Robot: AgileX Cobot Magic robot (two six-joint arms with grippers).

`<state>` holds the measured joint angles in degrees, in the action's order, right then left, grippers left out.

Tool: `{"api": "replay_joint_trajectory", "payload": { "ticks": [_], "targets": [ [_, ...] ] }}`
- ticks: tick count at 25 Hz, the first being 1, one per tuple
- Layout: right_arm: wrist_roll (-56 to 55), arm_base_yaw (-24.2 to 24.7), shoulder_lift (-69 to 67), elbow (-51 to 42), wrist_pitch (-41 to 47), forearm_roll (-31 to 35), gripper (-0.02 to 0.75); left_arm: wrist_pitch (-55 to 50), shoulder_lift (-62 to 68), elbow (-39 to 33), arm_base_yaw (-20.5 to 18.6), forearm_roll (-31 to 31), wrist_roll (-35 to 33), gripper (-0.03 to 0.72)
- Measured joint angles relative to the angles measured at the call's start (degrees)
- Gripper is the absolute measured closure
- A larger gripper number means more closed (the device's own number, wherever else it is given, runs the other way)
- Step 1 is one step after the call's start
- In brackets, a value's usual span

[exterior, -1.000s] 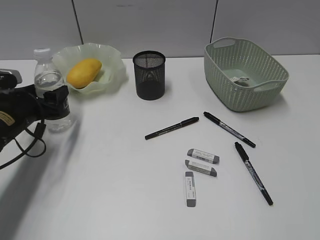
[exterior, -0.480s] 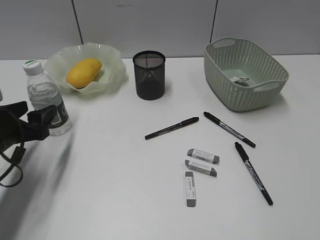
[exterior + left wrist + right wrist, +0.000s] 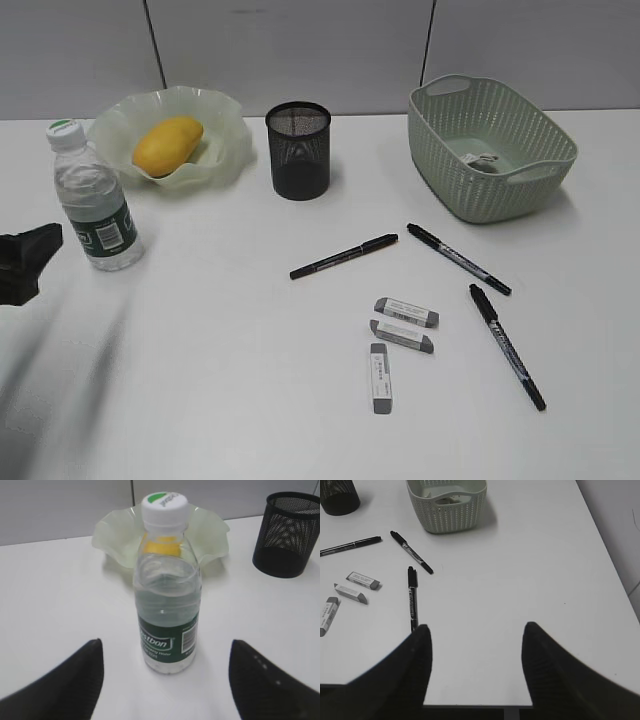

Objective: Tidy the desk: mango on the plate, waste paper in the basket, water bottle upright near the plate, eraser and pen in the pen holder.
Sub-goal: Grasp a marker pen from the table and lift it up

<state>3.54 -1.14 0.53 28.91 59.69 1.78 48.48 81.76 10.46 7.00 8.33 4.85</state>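
The water bottle [image 3: 97, 200] stands upright on the desk [image 3: 200, 380], in front of and to the left of the plate [image 3: 228, 150]. The mango [image 3: 167, 145] lies on the plate. My left gripper [image 3: 35, 252] is open and empty at the left edge, clear of the bottle [image 3: 167, 610]; it also shows in the left wrist view [image 3: 165, 650]. The waste paper [image 3: 483, 160] lies in the basket [image 3: 520, 190]. Three pens [image 3: 344, 256] [image 3: 458, 258] [image 3: 507, 345] and three erasers [image 3: 406, 312] [image 3: 401, 336] [image 3: 380, 377] lie on the desk. The pen holder [image 3: 298, 150] looks empty. My right gripper [image 3: 476, 630] is open and empty over the desk's front right edge.
A grey panel wall runs along the back of the desk. In the right wrist view the basket [image 3: 447, 510] is at the top, the pen holder [image 3: 337, 495] at the top left, and the desk's right edge [image 3: 615, 580] falls away.
My left gripper has let go of the water bottle and drawn back to the left. The bottle shifted slightly left and now stands free and upright.
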Motion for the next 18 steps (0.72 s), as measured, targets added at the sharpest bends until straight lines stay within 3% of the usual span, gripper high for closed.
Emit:
{"api": "replay_joint_trajectory", "payload": {
  "ticks": [7,18],
  "targets": [
    [0.0,0.0,0.0,0.0,0.0,0.0,0.281,-35.3,-20.0,5.2,0.0,-1.6,0.0,0.097],
    [0.0,0.0,0.0,0.0,0.0,0.0,0.281,-88.3,-29.5,27.0,0.0,-1.0,-0.2,0.101]
  ]
}}
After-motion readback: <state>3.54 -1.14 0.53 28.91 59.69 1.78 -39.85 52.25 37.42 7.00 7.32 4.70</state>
